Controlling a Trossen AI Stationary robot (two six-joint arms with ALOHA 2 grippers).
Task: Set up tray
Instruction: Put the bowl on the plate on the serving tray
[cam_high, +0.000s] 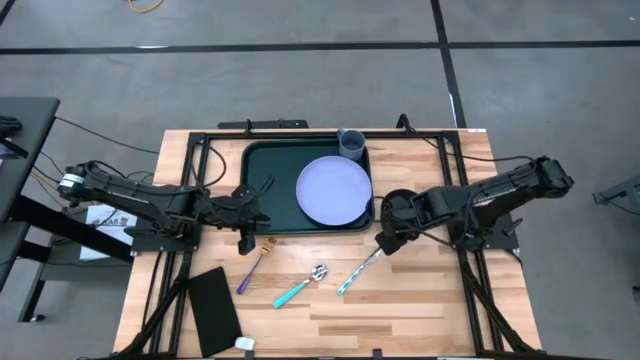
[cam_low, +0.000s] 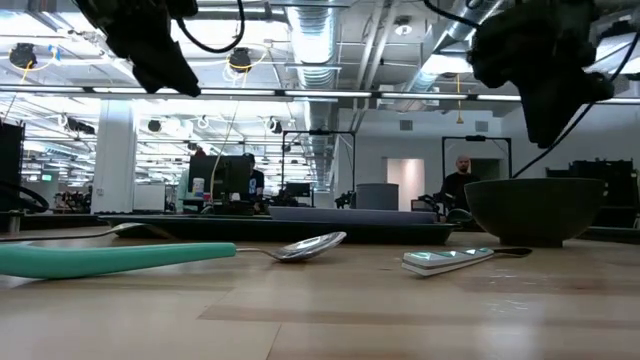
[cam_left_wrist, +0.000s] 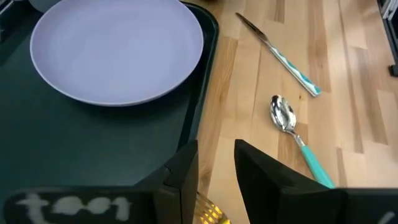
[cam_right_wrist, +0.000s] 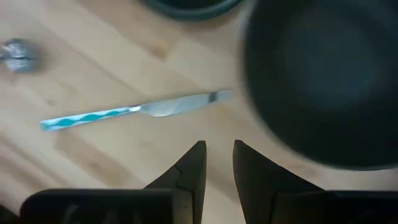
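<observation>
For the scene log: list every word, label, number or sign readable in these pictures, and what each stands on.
None can be read for certain.
White characters on the left gripper body, left wrist view: blurred, unreadable.
White paper sheet beside the left arm, off the light wooden table: print too small.
Large dark green rectangular plastic tray: no text visible.

Bright, even overhead light; motion-blurred bowl (cam_right_wrist: 323, 81); soft-focus foreground spoon (cam_low: 150, 256); ceiling-lamp glare.

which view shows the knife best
The right wrist view: the knife lies whole and unobstructed on the wood, teal patterned handle and blade clear. The left wrist view shows it whole but farther off; the high view small; the low view edge-on.
</observation>
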